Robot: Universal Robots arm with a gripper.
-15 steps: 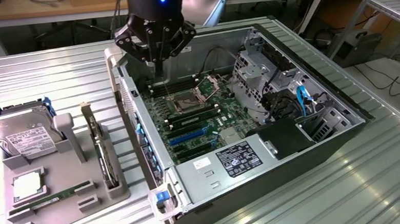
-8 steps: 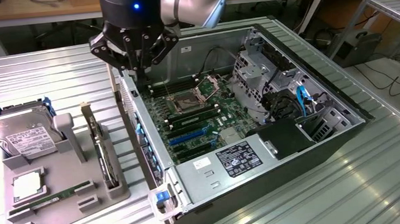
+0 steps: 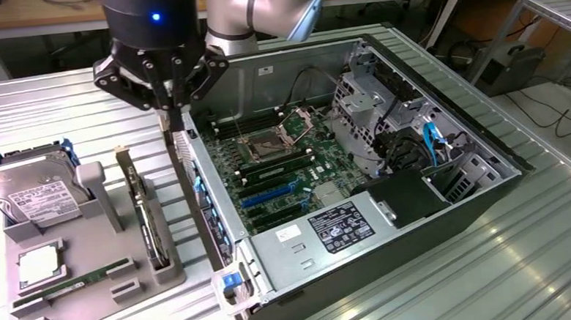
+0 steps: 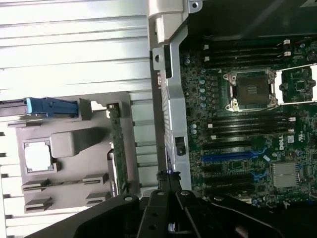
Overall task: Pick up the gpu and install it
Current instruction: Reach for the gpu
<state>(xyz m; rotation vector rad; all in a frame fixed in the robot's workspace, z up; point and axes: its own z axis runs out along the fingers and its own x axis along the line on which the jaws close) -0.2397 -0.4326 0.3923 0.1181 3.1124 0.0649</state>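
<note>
- Tool (image 3: 169, 126) of a single robot arm hanging over the gap between a grey holder (image 3: 102, 246) and an open computer case (image 3: 460, 132), fingers pressed together, nothing pinched.
- In the wrist view, the closed fingertips narrowed to one tip above the case's side wall.
- gpu (image 3: 144, 211) not yet picked up, standing on its long edge in a slot of the holder, on the table (image 3: 525, 265). Just beside the case, at the exterior view's left. Near the tool but apart from it.
- In the wrist view, gpu (image 4: 118, 148) seen edge-on as a thin strip in the holder.
- Upright stance probably meant to leave the top edge free for a pinch from above.
- Also in the holder: hard drive (image 3: 33, 194) with white label upright in a slot, square processor chip (image 3: 39, 264) flat in a recess, green RAM stick (image 3: 77, 281) resting in a groove.
- Case laid on its side, panel off, motherboard (image 3: 286, 167) facing up, likely so cards can go in straight from above.
- Inside the case: bare processor socket (image 3: 265, 143), unoccupied blue expansion slot (image 3: 267, 195), labelled power supply box (image 3: 340, 227), loose cables.
</note>
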